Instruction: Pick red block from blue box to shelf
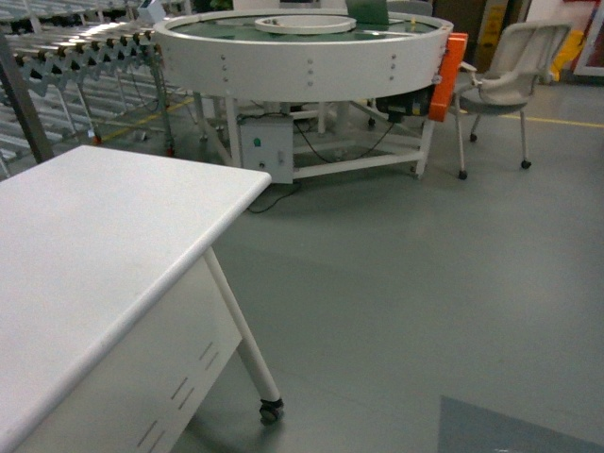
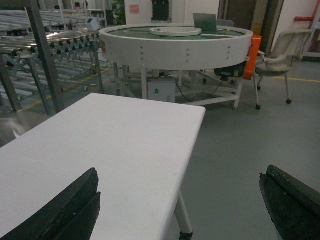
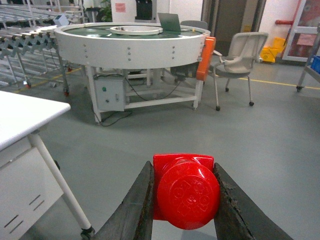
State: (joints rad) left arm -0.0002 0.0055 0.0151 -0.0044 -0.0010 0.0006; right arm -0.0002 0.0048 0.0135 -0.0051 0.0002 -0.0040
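The red block (image 3: 187,192) fills the bottom of the right wrist view, its round stud facing the camera. My right gripper (image 3: 182,167) is shut on it, one dark finger on each side, above bare grey floor. My left gripper (image 2: 181,172) is open and holds nothing. It hangs over the right edge of a white table (image 2: 125,140). A steel rack upright on a castor, probably the shelf (image 3: 309,70), shows at the far right edge of the right wrist view with something blue on it. The blue box is probably that blue thing. Neither gripper shows in the head view.
The white table (image 1: 94,245) on castor legs takes up the left foreground. Behind it stands a round white conveyor (image 1: 302,57) with an orange guard. A roller conveyor (image 1: 75,47) runs at the back left. A pale chair (image 1: 510,75) stands at the back right.
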